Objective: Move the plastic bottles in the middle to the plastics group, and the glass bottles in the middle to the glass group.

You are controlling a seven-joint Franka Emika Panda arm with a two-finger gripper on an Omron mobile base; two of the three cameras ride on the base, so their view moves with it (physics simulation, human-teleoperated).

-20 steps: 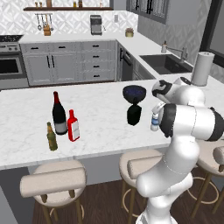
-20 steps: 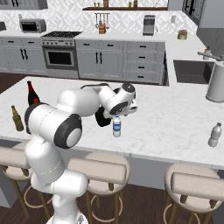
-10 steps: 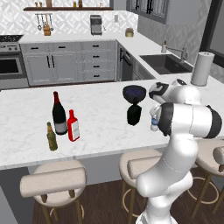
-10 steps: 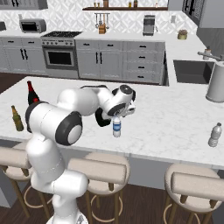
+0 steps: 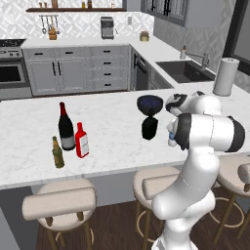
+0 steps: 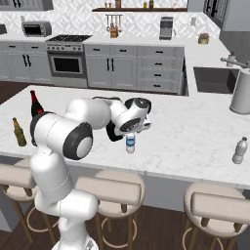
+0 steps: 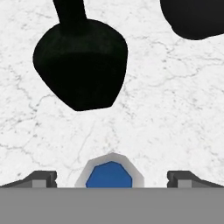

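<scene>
Nearest the stools, the small clear-whitish plastic bottle with blue label and cap [image 6: 130, 143] stands upright on the white marble counter [image 5: 112, 146], close to its front edge. The gripper [image 7: 111, 175] hangs directly above it; in the hand view the blue cap sits centred between the two dark fingertips [image 7: 40, 177], which stand wide apart on either side without touching it, so the jaws are wide and hold nothing.

Just beyond the plastic bottle is the short black narrow-necked glass bottle [image 5: 149, 128], upright, and behind that the dark blue bowl [image 5: 150, 103]; whether anything lies in the bowl cannot be told.

Well to the left on the same counter, the flat red glass bottle with white label and red cap [image 5: 81, 141] stands just beside the tall dark wine bottle with red foil neck [image 5: 65, 128], with the small olive-brown beer bottle [image 5: 57, 153] in front of them. Far to the right, another clear plastic bottle [image 6: 239, 151] stands alone near the counter's front edge.
</scene>
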